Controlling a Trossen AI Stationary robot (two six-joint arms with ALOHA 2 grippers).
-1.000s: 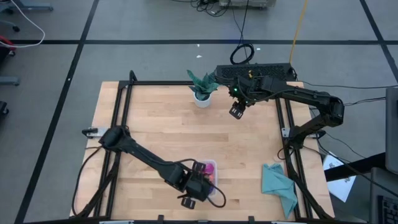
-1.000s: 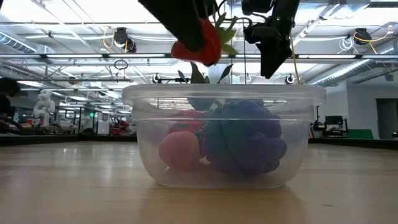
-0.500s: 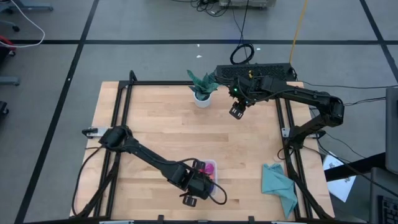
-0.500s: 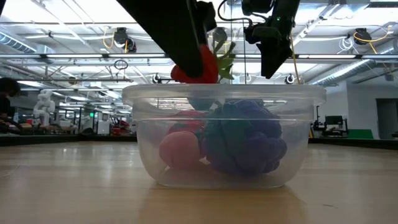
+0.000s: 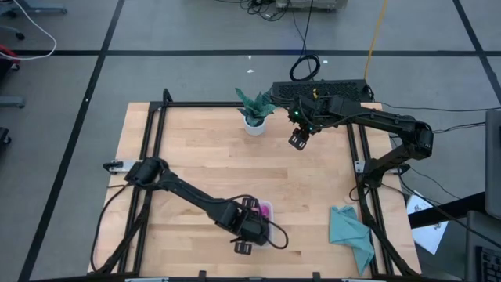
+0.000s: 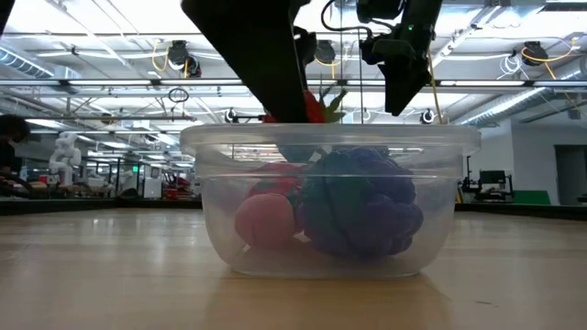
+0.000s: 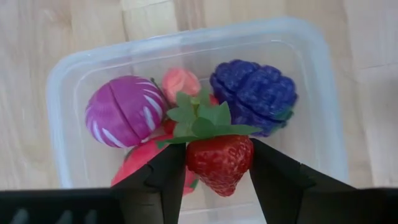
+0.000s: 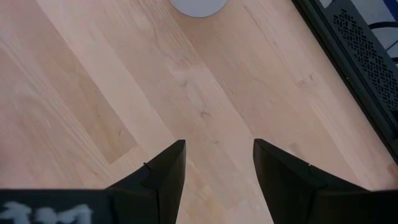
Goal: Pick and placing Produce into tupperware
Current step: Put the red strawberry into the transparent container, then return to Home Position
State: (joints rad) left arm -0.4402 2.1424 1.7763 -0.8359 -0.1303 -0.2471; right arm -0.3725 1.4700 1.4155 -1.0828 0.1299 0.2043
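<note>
The left gripper (image 7: pixel 217 171) hangs right over the tupperware (image 5: pixel 274 237) near the front edge of the table (image 5: pixel 203 149), its fingers (image 7: pixel 158 180) pinched on a red strawberry (image 7: pixel 219 163) with a green leafy top, so the berry sits above the open container and not yet in it. Down inside I can make out a magenta round piece with white stripes (image 7: pixel 123 111), a dark purple knobbly berry (image 7: pixel 255 90), a small pinkish one (image 7: pixel 181 81) and something red underneath. My worry is the pile: the container looks fairly full, and from the low camera the strawberry (image 6: pixel 312 108) is about level with the rim, so if it is let go from here it could land on the rounded purple berry (image 6: pixel 359 203), roll and hop over the wall onto the wood. The light plastic tub could also skid if the fingers brush its rim on the way down or out. The right gripper (image 8: pixel 214 165) waits well apart at the far side, near the potted plant (image 5: pixel 254 110), fingers parted and empty over bare wood. The table is pale wood planks inside a black frame, with a teal cloth (image 5: pixel 351 233) crumpled at the front right corner. Around it is grey floor marked with dark tape lines, cables trailing at the back, and beyond the table a big workshop hall with bright ceiling lights.
</note>
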